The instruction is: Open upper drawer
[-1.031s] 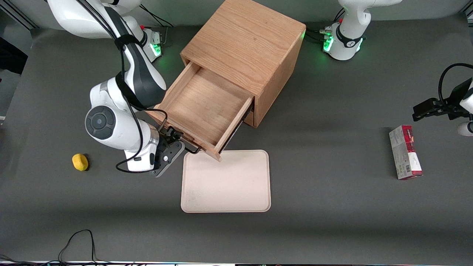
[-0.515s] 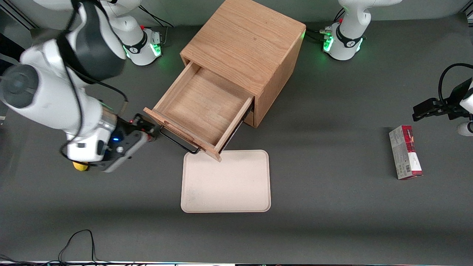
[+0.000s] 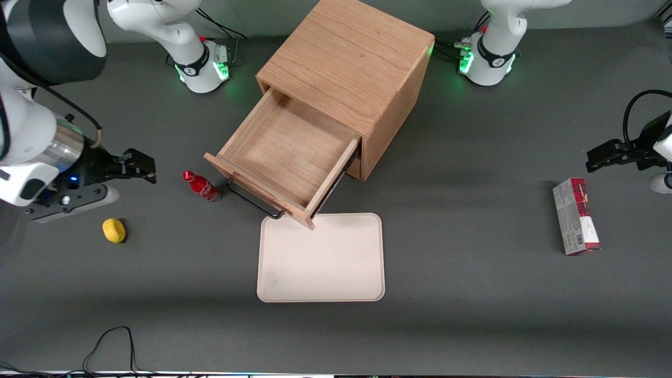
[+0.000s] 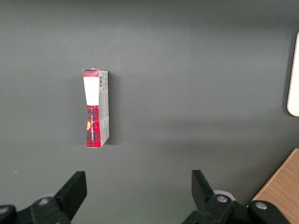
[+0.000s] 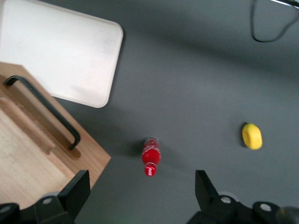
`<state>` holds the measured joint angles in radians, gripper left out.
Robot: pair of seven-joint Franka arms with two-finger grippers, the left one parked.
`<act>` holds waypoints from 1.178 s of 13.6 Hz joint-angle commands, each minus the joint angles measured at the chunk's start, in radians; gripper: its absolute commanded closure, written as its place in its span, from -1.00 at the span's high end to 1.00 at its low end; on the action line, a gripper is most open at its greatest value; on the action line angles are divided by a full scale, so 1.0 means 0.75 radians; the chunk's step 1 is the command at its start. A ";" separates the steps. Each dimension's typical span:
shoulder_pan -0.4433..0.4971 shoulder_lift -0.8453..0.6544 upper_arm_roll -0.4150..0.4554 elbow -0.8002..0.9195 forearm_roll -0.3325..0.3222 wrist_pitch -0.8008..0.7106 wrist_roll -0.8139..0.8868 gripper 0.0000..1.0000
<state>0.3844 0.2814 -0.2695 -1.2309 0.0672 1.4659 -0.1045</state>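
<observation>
The upper drawer (image 3: 286,157), light oak with a long black bar handle (image 3: 255,200), stands fully pulled out above the beige tray (image 3: 321,258); the gripper (image 3: 140,169), released and empty, hangs well apart, job apparently done.

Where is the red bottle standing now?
The red bottle stands on the table beside the upper drawer, next to its handle, with the open end effector raised toward the working arm's end.

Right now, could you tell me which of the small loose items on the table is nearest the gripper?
The yellow lemon-like object; the open gripper hovers just above it. The red bottle sits farther off, beside the upper drawer.
</observation>
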 commanded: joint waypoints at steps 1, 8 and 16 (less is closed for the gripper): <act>-0.031 -0.060 -0.046 -0.050 -0.006 0.001 0.039 1.00; -0.483 -0.281 0.306 -0.365 -0.016 0.211 0.035 1.00; -0.484 -0.316 0.316 -0.429 -0.073 0.191 0.149 1.00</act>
<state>0.0050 0.0591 -0.0405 -1.5354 0.0378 1.5944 -0.0688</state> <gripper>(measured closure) 0.000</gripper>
